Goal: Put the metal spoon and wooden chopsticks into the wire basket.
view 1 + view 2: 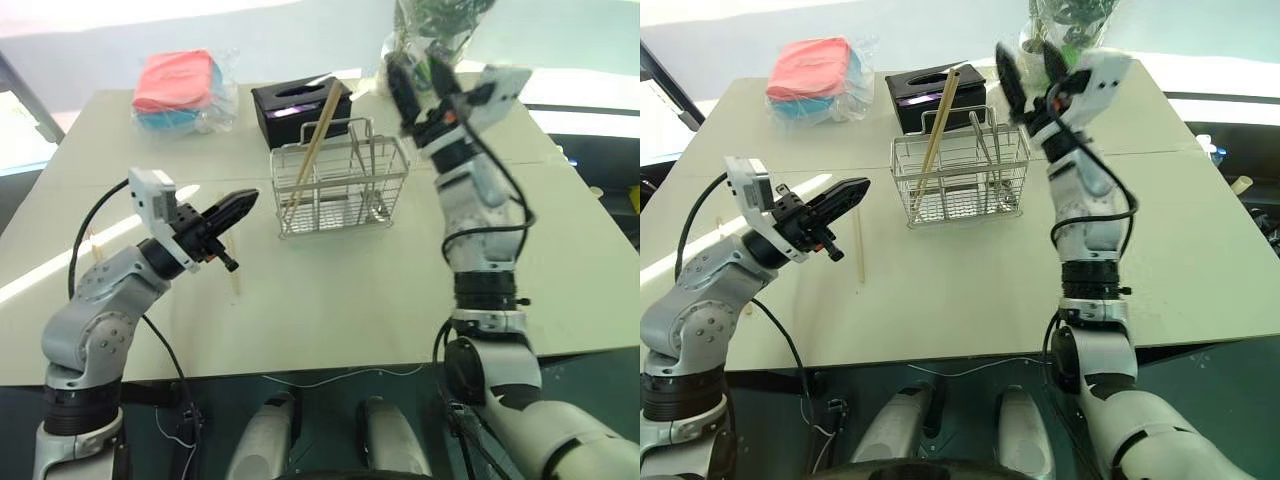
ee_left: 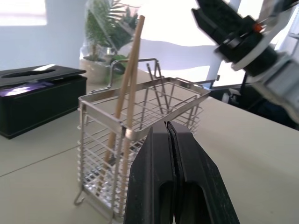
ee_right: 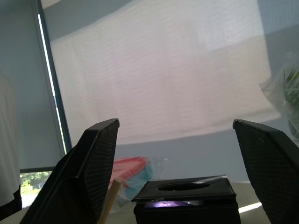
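1. My left fingers [image 1: 240,203] are pressed tight together and hold nothing. They hang above the worktop [image 1: 400,290], to the left of the wire basket [image 1: 342,185]
2. My right fingers [image 1: 428,85] are spread wide and hold nothing. They are lifted up high, above the right end of the wire basket, and they do not touch it
3. The wire basket stands upright near the middle of the worktop, just in front of a black tissue box [image 1: 300,105]
4. Two wooden chopsticks [image 1: 312,150] stand in the left part of the wire basket. They lean, and their tops poke out over the rim toward the black tissue box
5. Another thin tan stick [image 1: 859,245] lies flat on the worktop under my left fingers, apart from the wire basket
6. The metal spoon [image 1: 984,145] stands in the right part of the wire basket, thin and silvery among the wires, with its top end at the wire handle loop
7. A pink and blue bundle in clear wrap [image 1: 180,88] sits at the far left of the worktop
8. A plant in clear wrap [image 2: 105,32] stands at the far edge, to the right of the black tissue box
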`<action>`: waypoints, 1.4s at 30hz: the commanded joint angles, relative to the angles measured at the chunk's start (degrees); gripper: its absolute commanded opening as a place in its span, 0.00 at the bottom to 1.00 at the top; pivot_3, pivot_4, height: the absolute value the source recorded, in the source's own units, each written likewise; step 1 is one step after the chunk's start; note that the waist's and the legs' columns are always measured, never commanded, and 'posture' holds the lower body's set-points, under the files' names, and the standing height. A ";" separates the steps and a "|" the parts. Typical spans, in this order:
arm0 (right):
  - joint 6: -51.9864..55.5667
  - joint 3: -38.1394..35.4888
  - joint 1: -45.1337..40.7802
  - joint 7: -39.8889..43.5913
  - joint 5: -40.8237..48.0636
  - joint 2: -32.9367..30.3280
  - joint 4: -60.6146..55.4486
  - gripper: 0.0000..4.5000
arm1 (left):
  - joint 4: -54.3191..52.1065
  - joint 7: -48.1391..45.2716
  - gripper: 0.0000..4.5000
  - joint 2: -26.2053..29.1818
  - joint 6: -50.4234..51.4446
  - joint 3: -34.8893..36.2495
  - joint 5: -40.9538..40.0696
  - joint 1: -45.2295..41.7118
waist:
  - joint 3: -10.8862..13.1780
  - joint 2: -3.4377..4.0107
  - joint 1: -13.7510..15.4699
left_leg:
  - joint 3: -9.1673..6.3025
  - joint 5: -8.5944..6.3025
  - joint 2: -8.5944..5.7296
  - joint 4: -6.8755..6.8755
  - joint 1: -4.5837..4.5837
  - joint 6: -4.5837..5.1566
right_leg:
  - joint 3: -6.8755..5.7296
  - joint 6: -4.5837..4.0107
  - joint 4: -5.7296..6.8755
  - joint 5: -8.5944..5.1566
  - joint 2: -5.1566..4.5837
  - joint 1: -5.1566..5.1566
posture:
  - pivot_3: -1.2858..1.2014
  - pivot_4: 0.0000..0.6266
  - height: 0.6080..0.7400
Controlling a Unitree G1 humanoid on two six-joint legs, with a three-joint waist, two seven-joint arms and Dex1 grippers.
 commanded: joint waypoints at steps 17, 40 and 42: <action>48.52 -2.52 14.98 15.25 36.10 -37.35 -40.52 0.01 | 4.03 28.15 0.00 -7.12 3.66 3.01 18.47 -0.02 | 0.07 -0.19 0.30 | 0.01 -0.03 -0.01 0.07 -0.26 0.05 | -0.10 -0.18 -0.21 -0.13 -0.28 0.00 | 0.52 0.24 1.00; 44.18 4.73 25.19 21.53 27.75 -41.55 -43.20 0.00 | 2.63 31.32 0.97 -14.86 7.00 -2.96 22.26 -0.09 | 0.09 -0.37 1.69 | 0.00 -0.09 -0.03 0.31 -0.75 0.04 | -0.30 -0.12 -0.77 -0.06 -0.27 0.02 | 0.52 0.24 1.00; 43.90 4.94 25.39 21.46 27.27 -41.27 -43.08 0.00 | 3.90 31.59 0.97 -15.01 7.03 -4.31 23.77 -1.33 | 0.10 -0.39 1.71 | 0.00 -0.09 -0.03 0.32 -0.75 0.03 | -0.31 -0.10 -0.77 -0.05 -0.26 0.01 | 0.52 0.24 1.00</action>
